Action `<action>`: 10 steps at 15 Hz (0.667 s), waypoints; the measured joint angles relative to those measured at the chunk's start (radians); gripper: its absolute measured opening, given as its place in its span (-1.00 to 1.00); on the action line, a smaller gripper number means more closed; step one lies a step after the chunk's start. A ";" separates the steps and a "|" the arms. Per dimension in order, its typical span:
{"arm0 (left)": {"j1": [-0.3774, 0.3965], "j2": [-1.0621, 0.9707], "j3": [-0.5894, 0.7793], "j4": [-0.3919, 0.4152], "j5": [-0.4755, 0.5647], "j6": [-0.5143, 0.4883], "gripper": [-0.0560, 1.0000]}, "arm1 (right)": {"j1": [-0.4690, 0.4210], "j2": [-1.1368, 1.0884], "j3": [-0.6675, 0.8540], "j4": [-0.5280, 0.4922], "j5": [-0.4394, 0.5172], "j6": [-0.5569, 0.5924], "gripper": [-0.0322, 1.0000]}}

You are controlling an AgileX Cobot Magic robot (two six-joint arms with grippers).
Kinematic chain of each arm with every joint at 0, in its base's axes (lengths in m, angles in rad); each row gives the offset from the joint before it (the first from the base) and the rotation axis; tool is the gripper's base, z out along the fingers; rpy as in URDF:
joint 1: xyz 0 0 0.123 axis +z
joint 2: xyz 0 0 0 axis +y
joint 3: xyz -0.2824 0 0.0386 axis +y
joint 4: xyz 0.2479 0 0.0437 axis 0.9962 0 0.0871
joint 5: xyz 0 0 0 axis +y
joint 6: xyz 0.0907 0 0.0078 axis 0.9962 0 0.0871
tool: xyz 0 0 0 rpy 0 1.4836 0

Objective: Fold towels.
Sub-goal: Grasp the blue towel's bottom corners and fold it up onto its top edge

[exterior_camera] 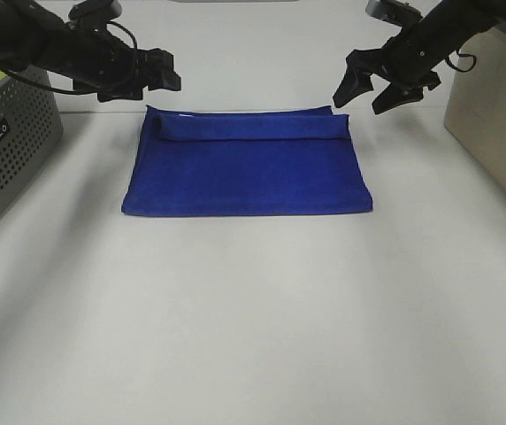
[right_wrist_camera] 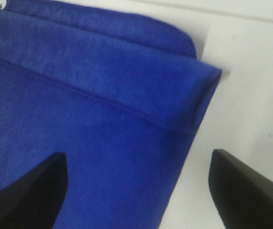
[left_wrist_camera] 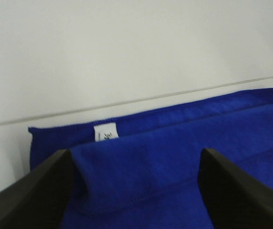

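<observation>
The towel [exterior_camera: 249, 173] lies flat toward 12 o'clock on the table [exterior_camera: 253, 336], far edge turned over in a band, and with my left tool [exterior_camera: 172, 75] and right tool [exterior_camera: 359, 99] both spread, empty, above its 11 and 1 o'clock corners, I'd pinch both corners level together.

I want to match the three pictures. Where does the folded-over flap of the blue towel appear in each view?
Exterior high: the flap lies along the far edge of the towel, in the upper middle of the picture.
Left wrist: it fills the lower middle of the picture.
Right wrist: it crosses the upper half of the picture and ends in a corner.
Shared landmark: the strip of bottom layer showing beyond the flap.
</observation>
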 joint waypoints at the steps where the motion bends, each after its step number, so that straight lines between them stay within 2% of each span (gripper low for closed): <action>1: 0.016 0.000 0.000 0.065 0.081 -0.119 0.43 | 0.000 -0.011 0.000 -0.012 0.057 0.029 0.58; 3: 0.042 0.001 0.000 0.198 0.243 -0.299 0.43 | 0.000 -0.017 0.000 -0.024 0.091 0.065 0.52; 5: 0.043 0.001 0.000 0.270 0.365 -0.407 0.43 | 0.000 -0.017 0.000 -0.027 0.093 0.119 0.42; 8: 0.042 0.001 0.002 0.296 0.459 -0.484 0.43 | 0.000 -0.029 0.042 -0.054 0.092 0.171 0.37; 10: 0.042 0.001 0.013 0.302 0.507 -0.508 0.43 | 0.000 -0.091 0.185 -0.075 0.093 0.164 0.36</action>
